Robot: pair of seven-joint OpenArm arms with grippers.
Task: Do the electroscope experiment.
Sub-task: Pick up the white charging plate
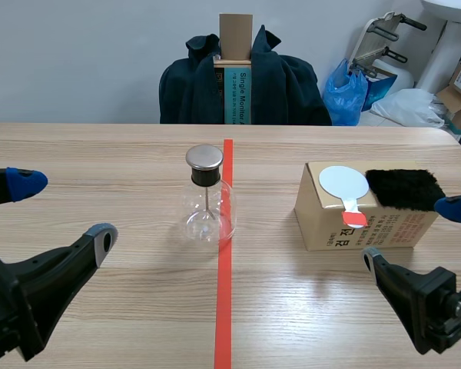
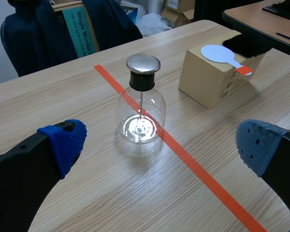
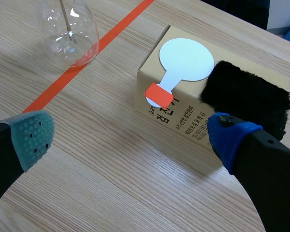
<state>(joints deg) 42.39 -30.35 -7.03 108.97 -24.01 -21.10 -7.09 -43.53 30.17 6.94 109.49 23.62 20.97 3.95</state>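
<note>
Both pincers gape wide w/ nothing held: left pincer (image 1: 65, 209) sits high over the table's (image 1: 100, 154) near-left part, right pincer (image 1: 413, 232) near the right edge, just in front of the cardboard box (image 1: 323, 223). Task looks unstarted, imo. The white paddle (image 1: 343, 183) w/ orange-red grip and the black fur pad (image 1: 403, 190) lie side by side on the box top. Rubbing, then bringing the paddle to the cap, is all left to do. The electroscope (image 1: 207, 204) (glass flask, black stopper, metal cap) stands mid-table on the tape line (image 1: 224, 307), well apart from the box. Inside it: only a thin rod w/ small leaves at its end. The box is shut, contents unseen.
</note>
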